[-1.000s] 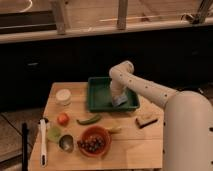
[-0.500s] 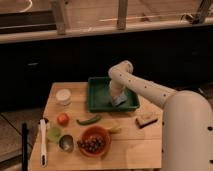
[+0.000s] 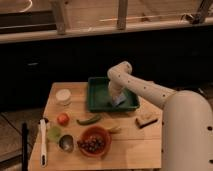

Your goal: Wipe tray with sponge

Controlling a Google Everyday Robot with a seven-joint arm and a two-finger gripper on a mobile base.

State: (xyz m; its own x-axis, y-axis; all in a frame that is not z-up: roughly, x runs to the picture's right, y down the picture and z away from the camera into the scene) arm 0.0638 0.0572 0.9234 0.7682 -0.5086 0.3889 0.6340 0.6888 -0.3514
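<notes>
Holds the white two-finger gripper [image 3: 117, 97] in the right front part of the shallow rectangular dark green tray [image 3: 99, 94], on the end of the white jointed arm [image 3: 142, 88] bent in from the right. Closed; cannot tell whether pressed together or pinching. Right at the gripper's tip, against it: the small pale blue rectangular sponge [image 3: 120, 102], inside the tray, low by the floor and close to the front rim.

Under the tray, toward the back middle: the light wooden slatted table [image 3: 127, 150].

- Just right of the tray's front corner, lying flat: a tan-yellow block with a dark underside [image 3: 146, 119].
- Left of the tray, apart from it: a round white lidded container [image 3: 63, 96].
- In front of the tray: a curved green pod-like vegetable [image 3: 88, 120], with a small round red fruit [image 3: 62, 119] beside it to the left.
- Nearer the front edge: a round orange-red bowl [image 3: 103, 134] with small dark pieces inside.
- Left of the bowl: a small round grey metal cup [image 3: 66, 143].
- Along the left edge: a long white-handled tool [image 3: 43, 142].
</notes>
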